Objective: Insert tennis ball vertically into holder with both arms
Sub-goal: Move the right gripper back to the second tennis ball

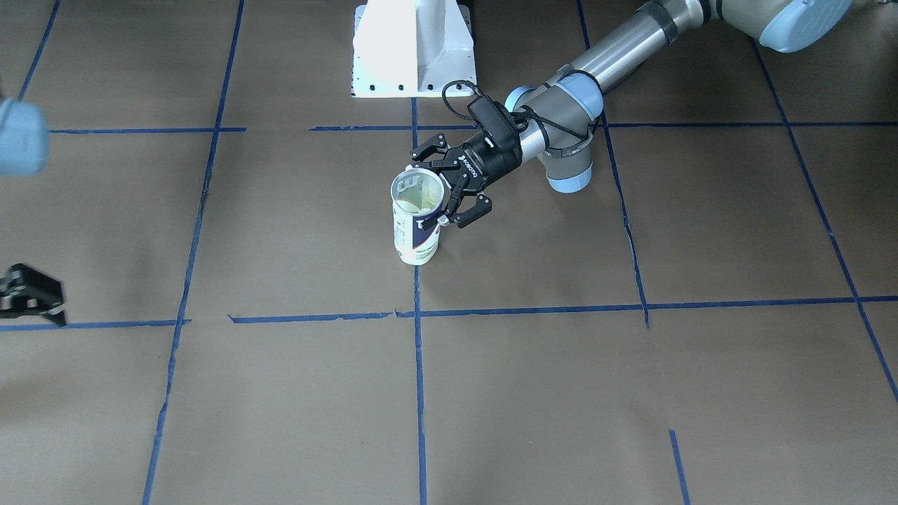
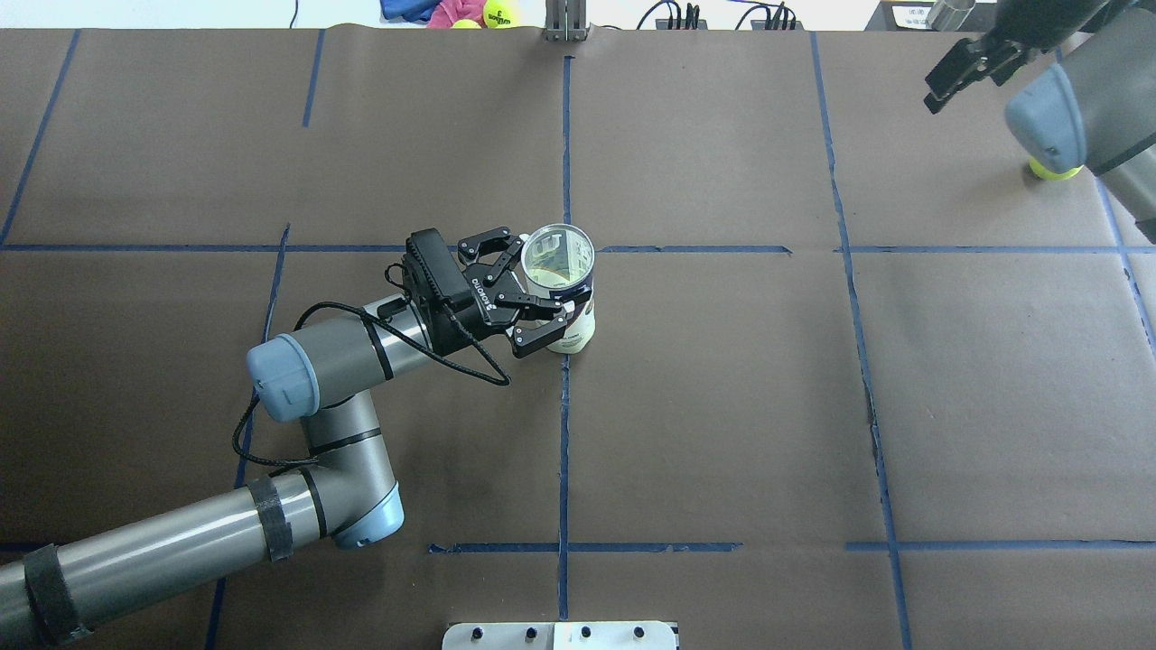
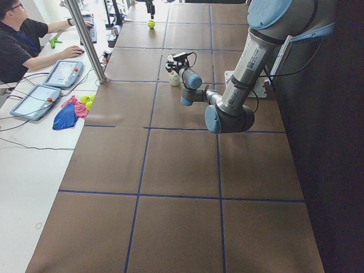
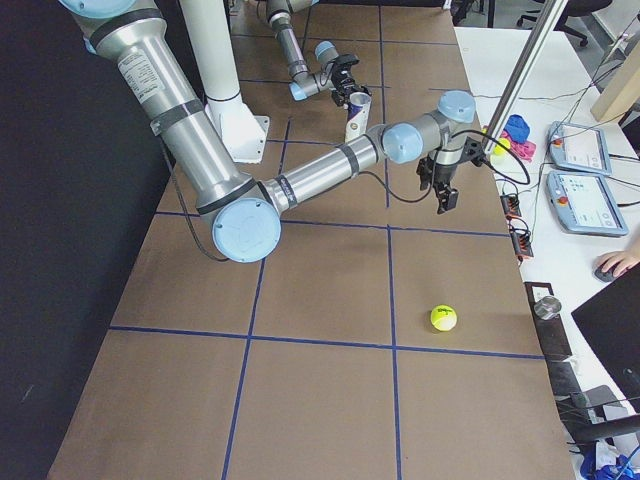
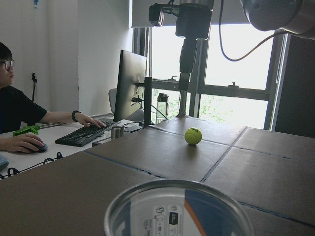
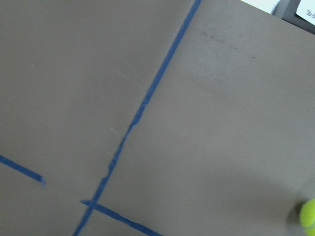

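So far nothing is inserted; the holder [image 2: 578, 325] stands upright, the left gripper [image 2: 524, 291] closed around it. The tennis ball [image 4: 444, 318] lies ungrasped on the table [image 4: 300, 400], well apart; the right gripper [image 4: 442, 200] hangs near it, and it is spread wide.

The overhead camera looks forward and down from behind the robot onto the brown paper-covered table [image 2: 722, 406]. The front-facing one looks back across it, the white pedestal base [image 1: 414, 49] at its top. Both share the clear plastic cylindrical can [image 2: 569, 271] at mid-table. The 2 side cameras look along the table from opposite ends. The left wrist camera looks level over the can's rim; the right looks closely down at the table.
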